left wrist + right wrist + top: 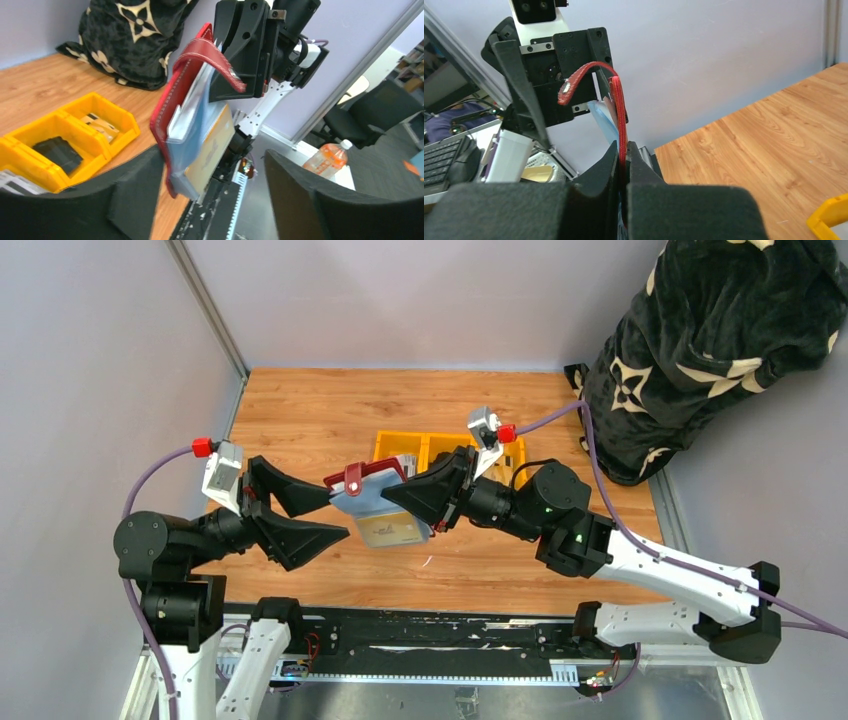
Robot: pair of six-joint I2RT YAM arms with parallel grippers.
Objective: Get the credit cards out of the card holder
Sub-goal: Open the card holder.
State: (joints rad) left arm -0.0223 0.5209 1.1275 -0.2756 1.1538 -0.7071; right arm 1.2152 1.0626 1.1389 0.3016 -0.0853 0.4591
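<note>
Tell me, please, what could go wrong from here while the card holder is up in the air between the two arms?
1. Only the right end effector pinches the card holder, by one thin red edge, so it might twist or slip free.
2. The left end effector stands open facing it; closing now could catch the clear sleeves rather than the tan card.

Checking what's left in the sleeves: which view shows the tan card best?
Left wrist: the tan card faces the camera inside a clear sleeve of the card holder. The top view shows it small, from above. The right wrist shows the holder's red edge, strap and part of the sleeves, no card.
</note>
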